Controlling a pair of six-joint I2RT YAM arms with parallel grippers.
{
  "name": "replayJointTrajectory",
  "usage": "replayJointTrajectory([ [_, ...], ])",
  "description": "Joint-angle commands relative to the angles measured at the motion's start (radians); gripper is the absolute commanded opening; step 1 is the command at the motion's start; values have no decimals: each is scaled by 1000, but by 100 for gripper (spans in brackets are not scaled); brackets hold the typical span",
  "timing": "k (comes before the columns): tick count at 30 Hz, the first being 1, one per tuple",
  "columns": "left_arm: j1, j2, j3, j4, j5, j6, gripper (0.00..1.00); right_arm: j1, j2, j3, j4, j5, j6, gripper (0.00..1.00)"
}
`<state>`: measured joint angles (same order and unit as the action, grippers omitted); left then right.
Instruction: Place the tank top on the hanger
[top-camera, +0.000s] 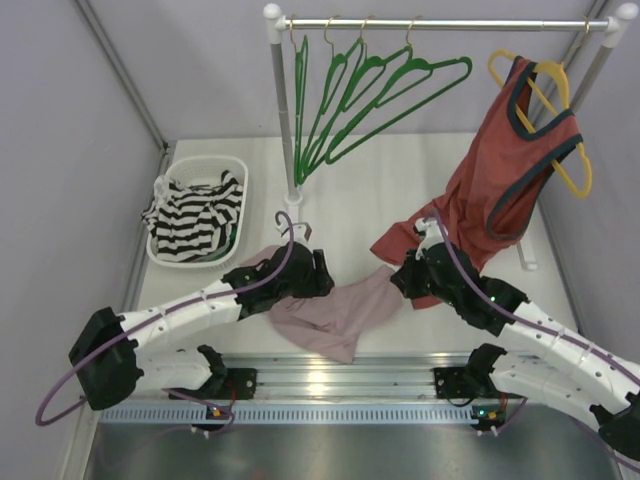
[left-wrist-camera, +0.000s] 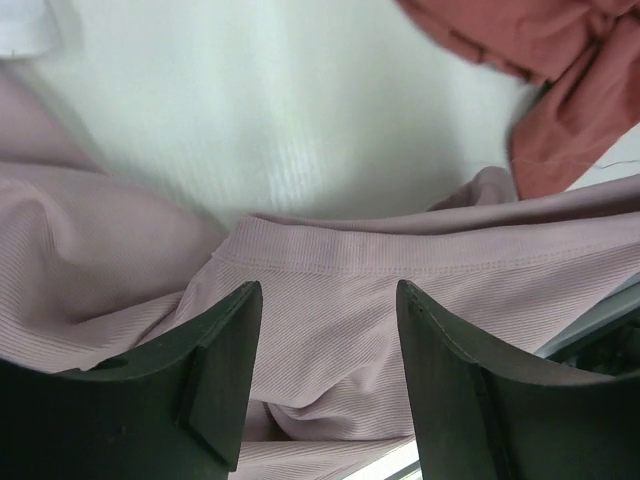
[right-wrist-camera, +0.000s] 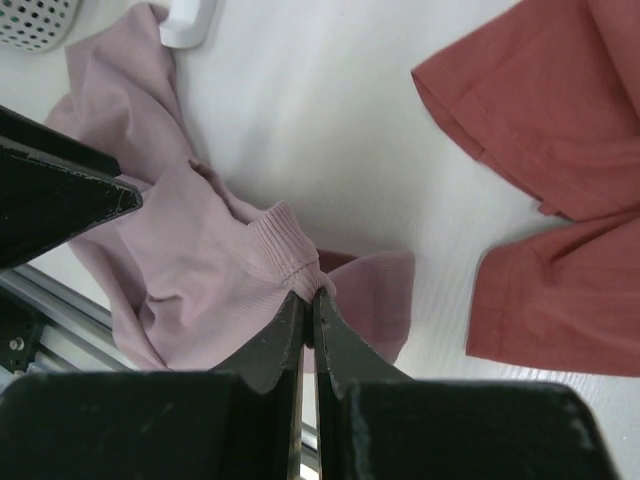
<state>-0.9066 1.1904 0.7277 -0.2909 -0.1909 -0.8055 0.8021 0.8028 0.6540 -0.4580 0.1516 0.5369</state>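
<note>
Right gripper (right-wrist-camera: 308, 300) fingers fill the bottom of its wrist view, clenched on a ribbed edge of the tank top (right-wrist-camera: 200, 270), a thin pinch right at the tips. Left gripper (left-wrist-camera: 328, 295) is released, jaws spread wide over a hemmed band of the pink fabric, nothing clamped.

In the top view the tank top (top-camera: 335, 315) lies crumpled on the table (top-camera: 400, 180) at 6 o'clock, between the two grippers. The hanger (top-camera: 310, 155) hangs bunched with its green lookalikes on the rail (top-camera: 440, 24) at 12 o'clock, well apart from the top. The rust-red top (top-camera: 510, 160) drapes at 2 o'clock, its lower end on the table just beside the right gripper.

Risks:
- The tip pinch could slip on a lift.
- The left jaws could close on doubled layers and shut the opening.
- The red hem could snag.
- The bunched hangers could tangle.
</note>
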Motion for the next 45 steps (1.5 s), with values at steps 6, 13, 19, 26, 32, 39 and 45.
replayJointTrajectory([
  [6,83,76,125,-50,19,45,61,12,22,180,8,-3,-135,0],
  [13,103,95,122,30,103,25,61,12,-2,153,62,-104,-134,0],
  [19,103,-14,118,68,131,63,62,19,39,73,171,-208,-81,0],
  [26,101,-67,47,131,238,-6,63,167,177,24,344,-155,-25,0],
  [32,103,-86,-51,239,300,-55,63,227,259,56,364,-95,-28,0],
  [39,104,-37,-59,282,387,-78,63,229,257,52,354,-96,-40,0],
  [45,104,0,-65,380,429,-152,63,232,257,27,372,-96,-29,0],
])
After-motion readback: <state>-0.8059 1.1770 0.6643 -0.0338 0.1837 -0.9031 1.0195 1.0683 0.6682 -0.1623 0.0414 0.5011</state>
